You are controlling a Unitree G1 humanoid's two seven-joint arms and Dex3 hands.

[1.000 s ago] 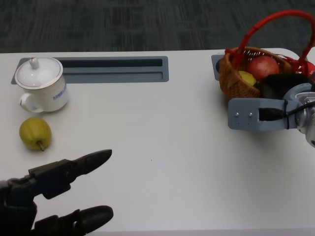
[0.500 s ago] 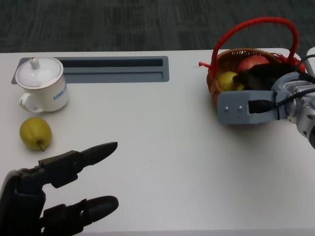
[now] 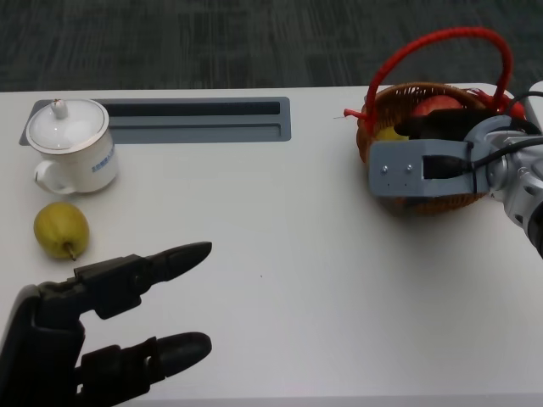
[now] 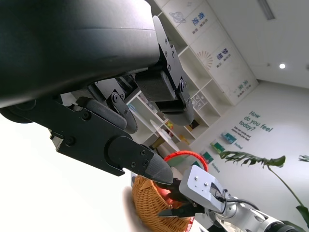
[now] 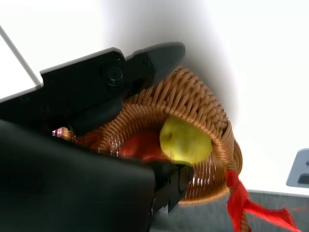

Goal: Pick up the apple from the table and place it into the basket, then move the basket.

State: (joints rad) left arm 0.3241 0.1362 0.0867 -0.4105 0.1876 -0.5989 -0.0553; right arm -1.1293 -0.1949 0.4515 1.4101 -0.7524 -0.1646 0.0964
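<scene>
**Right robot hand spreads open at loaded wicker basket's rim**

The apple (image 3: pixel 433 105) already sits inside the wicker basket (image 3: pixel 382 140) at the right end of the table (image 3: pixel 280 229), next to a yellow-green fruit (image 5: pixel 186 141) that lies against the basket wall. The placing looks done, and the right hand is opening.

The right robot hand (image 3: pixel 441 127) is spread open at the basket's near rim, with a finger outside the weave and part of the hand inside, as the right wrist view shows. The red handle (image 3: pixel 441 47) arches over the basket, and the hand does not touch it.

The basket is probably light and fairly stiff, though woven cane gives a little under pressure. With two round fruits inside, the weight will likely shift if the basket tips, so it should be kept level. A rim hold works for sliding it across the table, while the handle would suit a lift better. The apple is firm and smooth and could roll.

The left robot hand (image 3: pixel 102 339) hovers over the near left of the table with its fingers spread, holding nothing. A pear (image 3: pixel 60 229) lies just beyond it, with a lidded white mug (image 3: pixel 68 144) further back.
</scene>
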